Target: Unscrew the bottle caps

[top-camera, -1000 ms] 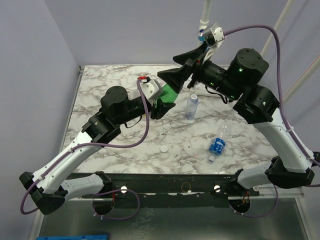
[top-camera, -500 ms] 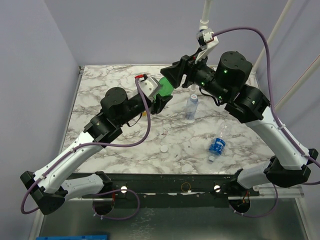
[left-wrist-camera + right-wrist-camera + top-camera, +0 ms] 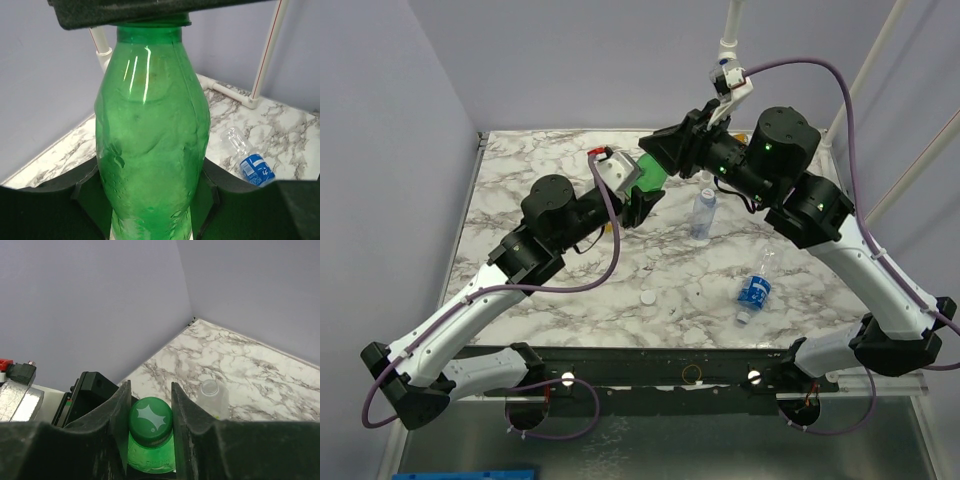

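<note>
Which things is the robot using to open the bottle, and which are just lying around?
In the job: green bottle, green cap, right fingers closed on the cap, left fingers holding the bottle.
Lying about: upright small bottle, blue-labelled bottle on its side, loose white cap, white pipe frame.

bottle (image 3: 152, 150): green | cap (image 3: 150, 421): green, pale star | table (image 3: 520, 170): white-grey marble | wall (image 3: 380, 100): lilac
</note>
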Robot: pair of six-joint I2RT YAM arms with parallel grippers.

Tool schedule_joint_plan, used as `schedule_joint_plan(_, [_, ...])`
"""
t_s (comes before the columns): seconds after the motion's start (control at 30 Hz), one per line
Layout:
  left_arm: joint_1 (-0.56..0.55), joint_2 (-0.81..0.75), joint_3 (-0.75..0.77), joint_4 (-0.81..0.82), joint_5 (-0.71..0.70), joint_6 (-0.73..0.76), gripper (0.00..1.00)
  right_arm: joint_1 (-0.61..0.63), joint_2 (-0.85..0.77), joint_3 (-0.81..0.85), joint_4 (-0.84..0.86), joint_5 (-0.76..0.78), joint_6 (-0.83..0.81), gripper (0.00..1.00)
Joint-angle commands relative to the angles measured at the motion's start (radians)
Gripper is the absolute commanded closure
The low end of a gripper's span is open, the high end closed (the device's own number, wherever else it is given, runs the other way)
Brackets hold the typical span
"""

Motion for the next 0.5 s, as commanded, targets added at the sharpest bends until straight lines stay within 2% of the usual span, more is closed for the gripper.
schedule_joint_plan(0.0, [0.002,-0.028,0.022,0.042,0.045,-0.063,1.00,-0.003,-0.028,-0.002,0.027,-0.089,-0.022,1.00])
schedule_joint_plan(0.13, [0.002,-0.038,0.061,0.006,0.184,-0.140,1.00,-0.003,-0.060,-0.013,0.080,-0.274,-0.073,0.99])
schedule_joint_plan(0.27, [0.001,-0.051,0.088,-0.038,0.372,-0.213,1.00,-0.003,-0.094,-0.040,0.122,-0.543,-0.119,1.00])
schedule_joint_plan(0.47, [0.002,-0.052,0.117,-0.080,0.619,-0.273,1.00,-0.005,-0.086,-0.020,0.091,-0.911,-0.133,0.99])
